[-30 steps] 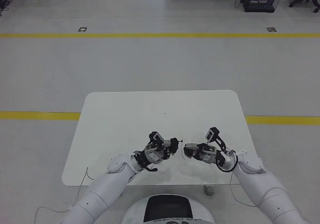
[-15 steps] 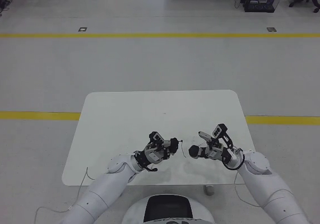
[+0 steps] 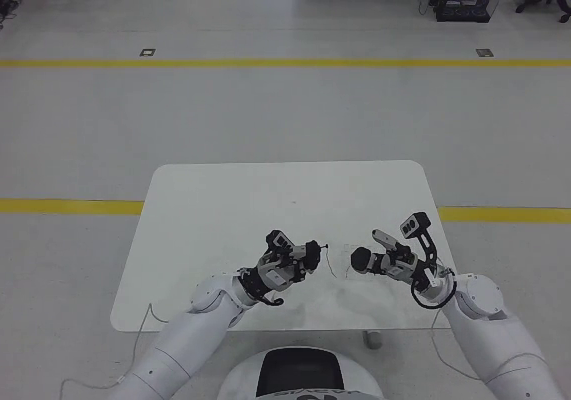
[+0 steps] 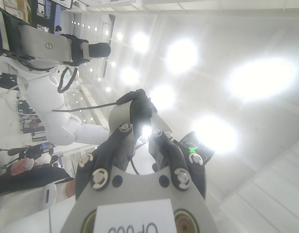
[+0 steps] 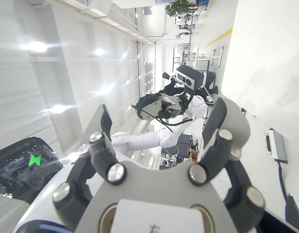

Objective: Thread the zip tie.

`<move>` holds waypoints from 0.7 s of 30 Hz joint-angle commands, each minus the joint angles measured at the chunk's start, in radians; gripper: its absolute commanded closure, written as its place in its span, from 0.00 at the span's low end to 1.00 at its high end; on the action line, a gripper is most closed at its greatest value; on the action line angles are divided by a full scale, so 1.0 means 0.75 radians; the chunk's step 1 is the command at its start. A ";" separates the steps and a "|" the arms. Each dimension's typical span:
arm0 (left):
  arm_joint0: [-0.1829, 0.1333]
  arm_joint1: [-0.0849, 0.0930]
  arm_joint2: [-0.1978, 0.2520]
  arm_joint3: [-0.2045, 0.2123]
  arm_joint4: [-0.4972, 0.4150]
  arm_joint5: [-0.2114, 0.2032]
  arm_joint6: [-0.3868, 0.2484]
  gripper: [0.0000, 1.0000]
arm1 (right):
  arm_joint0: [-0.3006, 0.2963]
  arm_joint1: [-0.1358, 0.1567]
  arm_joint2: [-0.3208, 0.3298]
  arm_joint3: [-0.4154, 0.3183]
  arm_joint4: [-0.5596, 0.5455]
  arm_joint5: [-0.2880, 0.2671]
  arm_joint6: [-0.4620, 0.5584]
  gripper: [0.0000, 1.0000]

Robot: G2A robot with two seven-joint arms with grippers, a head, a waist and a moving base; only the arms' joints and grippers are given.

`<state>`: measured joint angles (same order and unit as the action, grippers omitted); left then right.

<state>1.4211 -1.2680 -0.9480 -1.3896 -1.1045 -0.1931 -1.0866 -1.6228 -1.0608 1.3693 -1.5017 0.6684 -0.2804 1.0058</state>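
Light and whippy, the black zip tie (image 4: pixel 86 108) juts over the table (image 3: pixel 265 200) from the clamped jaws of the left gripper (image 4: pixel 139 99); the right gripper (image 5: pixel 162 106), jaws wide and empty, should probably pinch near its free tip.

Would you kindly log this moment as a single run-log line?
left gripper: shut on zip tie | right gripper: open, empty | both: apart, over table

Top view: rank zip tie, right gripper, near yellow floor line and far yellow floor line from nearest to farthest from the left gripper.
1. zip tie, pinched in the left gripper.
2. right gripper, open, facing it above the table.
3. near yellow floor line, running under the table.
4. far yellow floor line, beyond the table.
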 commanded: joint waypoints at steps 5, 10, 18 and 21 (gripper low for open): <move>0.026 0.008 -0.024 -0.048 0.005 -0.007 0.010 1.00 | -0.052 0.008 0.036 -0.071 -0.015 0.007 0.005 0.00; 0.026 0.008 -0.024 -0.048 0.005 -0.007 0.010 1.00 | -0.052 0.008 0.036 -0.071 -0.015 0.007 0.005 0.00; 0.026 0.008 -0.024 -0.048 0.005 -0.007 0.010 1.00 | -0.052 0.008 0.036 -0.071 -0.015 0.007 0.005 0.00; 0.026 0.008 -0.024 -0.048 0.005 -0.007 0.010 1.00 | -0.052 0.008 0.036 -0.071 -0.015 0.007 0.005 0.00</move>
<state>1.4408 -1.2618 -0.9660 -1.4254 -1.1009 -0.1981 -1.0788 -1.6621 -1.0549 1.3962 -1.5547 0.6572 -0.2749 1.0097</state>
